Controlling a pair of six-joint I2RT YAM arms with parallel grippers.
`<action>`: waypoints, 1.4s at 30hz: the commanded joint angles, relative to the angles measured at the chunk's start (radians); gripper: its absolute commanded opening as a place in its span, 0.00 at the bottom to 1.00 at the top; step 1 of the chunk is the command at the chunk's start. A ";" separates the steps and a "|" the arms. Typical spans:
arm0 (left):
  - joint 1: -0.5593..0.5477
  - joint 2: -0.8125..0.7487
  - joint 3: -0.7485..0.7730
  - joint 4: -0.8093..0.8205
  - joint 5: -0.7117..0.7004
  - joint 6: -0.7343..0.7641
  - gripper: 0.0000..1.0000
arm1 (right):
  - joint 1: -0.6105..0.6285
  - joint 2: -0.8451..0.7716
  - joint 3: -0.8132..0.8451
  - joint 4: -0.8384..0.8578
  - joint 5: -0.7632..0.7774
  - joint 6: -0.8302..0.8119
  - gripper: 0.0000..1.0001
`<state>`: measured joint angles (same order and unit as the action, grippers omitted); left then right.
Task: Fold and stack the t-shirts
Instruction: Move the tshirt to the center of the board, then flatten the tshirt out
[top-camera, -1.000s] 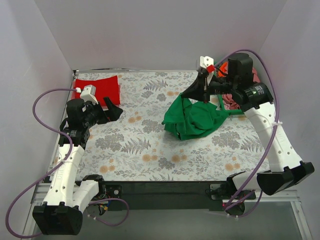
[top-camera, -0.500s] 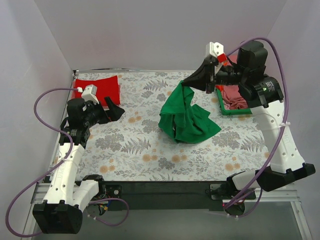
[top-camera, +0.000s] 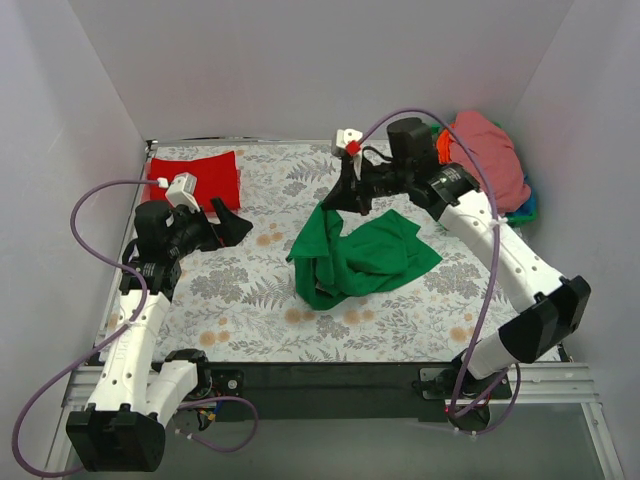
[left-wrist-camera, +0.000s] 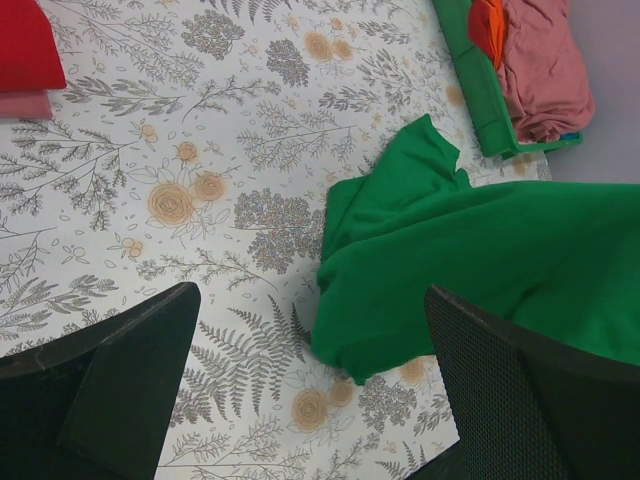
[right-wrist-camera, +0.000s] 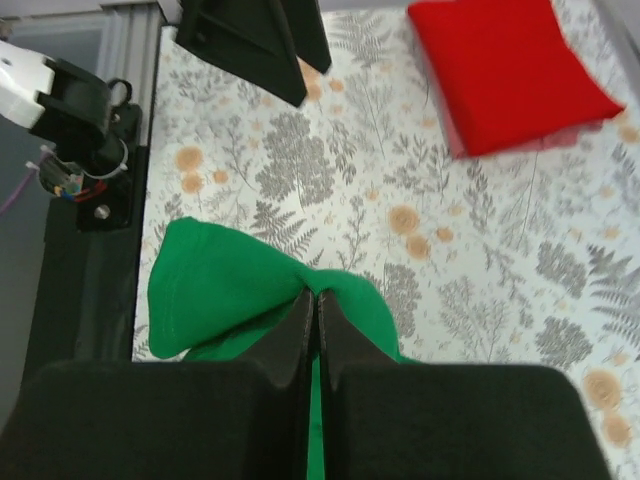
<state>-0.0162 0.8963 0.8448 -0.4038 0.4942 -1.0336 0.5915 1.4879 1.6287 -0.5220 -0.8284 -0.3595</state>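
right tool (right-wrist-camera: 313, 297): clamped on green shirt (top-camera: 365, 262) | left tool (top-camera: 232, 220): wide open, empty | handling: light, limp, likely sags; grip hem or shoulders

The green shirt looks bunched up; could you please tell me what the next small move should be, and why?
Probably let the shirt down onto the table by opening the right gripper. It is shut on one edge of the green shirt, whose rest lies crumpled on the table, while the left gripper hovers open and empty.

The floral table (top-camera: 250, 300) bears a crumpled green t-shirt (top-camera: 360, 262), a red-topped folded stack (top-camera: 197, 172) and a basket (left-wrist-camera: 480, 95).
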 joint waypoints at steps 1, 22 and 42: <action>-0.004 -0.040 -0.022 0.002 0.003 0.001 0.95 | 0.011 0.023 -0.055 0.057 0.115 -0.027 0.01; -0.004 0.041 -0.073 0.022 0.127 -0.025 0.95 | -0.070 -0.037 -0.455 0.074 0.299 -0.214 0.81; -0.453 0.329 0.095 0.066 -0.074 0.030 0.90 | -0.446 -0.262 -0.879 0.223 0.069 -0.262 0.83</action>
<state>-0.3759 1.1904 0.8410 -0.3588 0.5289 -1.0660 0.1558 1.2144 0.7383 -0.3492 -0.7506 -0.6067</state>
